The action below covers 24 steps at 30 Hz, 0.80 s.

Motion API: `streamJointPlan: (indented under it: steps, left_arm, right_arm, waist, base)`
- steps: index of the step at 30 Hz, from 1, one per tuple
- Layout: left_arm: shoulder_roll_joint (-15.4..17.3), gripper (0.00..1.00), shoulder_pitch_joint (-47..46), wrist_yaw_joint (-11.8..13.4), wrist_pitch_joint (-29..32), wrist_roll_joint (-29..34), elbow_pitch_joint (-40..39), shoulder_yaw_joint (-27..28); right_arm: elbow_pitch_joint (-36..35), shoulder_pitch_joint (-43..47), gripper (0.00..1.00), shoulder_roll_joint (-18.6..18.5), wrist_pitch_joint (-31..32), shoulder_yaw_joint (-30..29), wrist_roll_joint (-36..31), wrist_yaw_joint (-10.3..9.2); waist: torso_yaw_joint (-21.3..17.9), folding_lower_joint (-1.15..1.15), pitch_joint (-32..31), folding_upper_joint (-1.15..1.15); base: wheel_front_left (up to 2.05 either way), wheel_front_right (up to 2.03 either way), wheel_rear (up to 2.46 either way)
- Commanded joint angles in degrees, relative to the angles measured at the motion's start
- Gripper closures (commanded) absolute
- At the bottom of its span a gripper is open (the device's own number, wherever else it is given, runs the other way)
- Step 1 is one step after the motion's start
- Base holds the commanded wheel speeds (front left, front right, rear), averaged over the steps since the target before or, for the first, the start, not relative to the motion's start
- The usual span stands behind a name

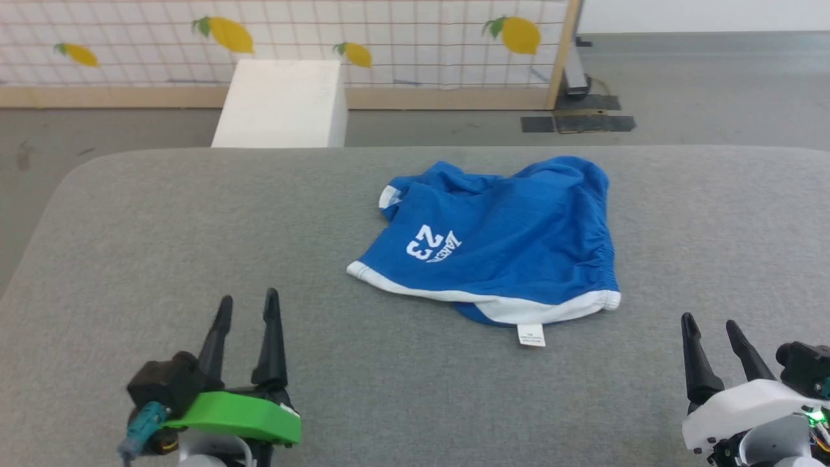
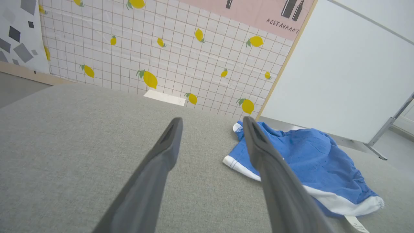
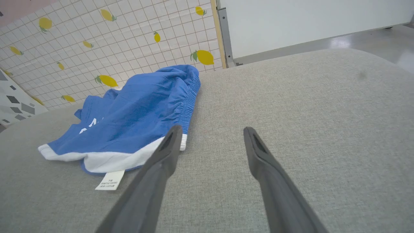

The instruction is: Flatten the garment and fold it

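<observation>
Barely started, by the look of it: seeing garment (image 1: 506, 240) in a rumpled heap right of centre on grey padded surface (image 1: 194, 220), upper edge bunched, tag (image 1: 531, 335) poking out toward the robot; not flattened, not folded. Seeing left gripper (image 1: 248, 297) and right gripper (image 1: 708, 321) both parted, holding nothing, moving well above the table near the close edge, apart from the cloth; right one nearer its waistband corner (image 1: 609, 299). Left to do, presumably: spread flat, smooth, then fold.

Garment (image 1: 512, 240) on table (image 1: 162, 220); left gripper (image 1: 248, 296) at its 8 o'clock, right gripper (image 1: 708, 320) at 4 o'clock, box (image 1: 282, 104) behind table at 10
</observation>
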Motion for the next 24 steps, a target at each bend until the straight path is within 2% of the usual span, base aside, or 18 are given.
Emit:
streamJointPlan:
  steps: [1,5,9,12,16,19,24]
  left_arm:
    - [-0.14,0.00,-0.03,0.32,0.03,-0.55,1.04,-0.39]
    - [-0.13,0.00,-5.87,2.47,7.61,-2.45,6.25,-1.08]
    - [0.17,0.00,-15.37,4.23,20.07,-4.25,11.79,-2.19]
    - [0.91,0.00,-22.16,5.95,32.14,-4.65,16.78,-3.85]
    - [2.32,0.00,-29.03,7.83,42.80,-3.55,21.49,-5.82]
    - [3.25,0.00,-32.21,8.42,46.65,-2.20,24.18,-7.26]
    - [3.71,0.00,-34.89,8.33,47.93,-1.20,28.23,-8.65]
  right_arm:
    - [-0.41,0.29,0.00,0.04,-0.75,0.36,0.61,-0.09]
    - [-0.92,-0.24,0.00,0.04,-1.19,1.09,0.63,-0.09]
    - [-1.61,-1.76,0.00,0.04,-1.32,1.79,0.17,-0.09]
    - [-1.79,-3.09,0.00,0.04,-1.57,2.45,0.15,-0.09]
    - [-1.50,-4.35,0.00,0.05,-2.13,2.96,0.46,-0.09]
    - [-1.18,-4.91,0.00,0.05,-2.52,3.05,0.54,-0.09]
    - [-0.81,-5.60,0.00,0.05,-3.08,2.74,0.45,-0.09]
  waist:
    - [-1.42,0.00,-0.06,0.00]
    - [-2.42,0.00,1.59,0.00]
    - [-3.30,0.00,3.97,0.00]
    - [-4.12,0.00,5.96,0.00]
    - [-5.33,0.00,8.34,0.00]
    - [-6.04,0.00,9.65,0.00]
    - [-6.75,0.00,11.12,0.00]
  base:
    - [0.00,0.00,0.00]
    - [0.00,0.00,0.00]
    - [0.00,0.00,0.00]
    - [0.00,0.00,0.00]
    - [0.00,0.00,0.00]
    - [0.00,0.00,0.00]
    - [0.00,0.00,0.00]
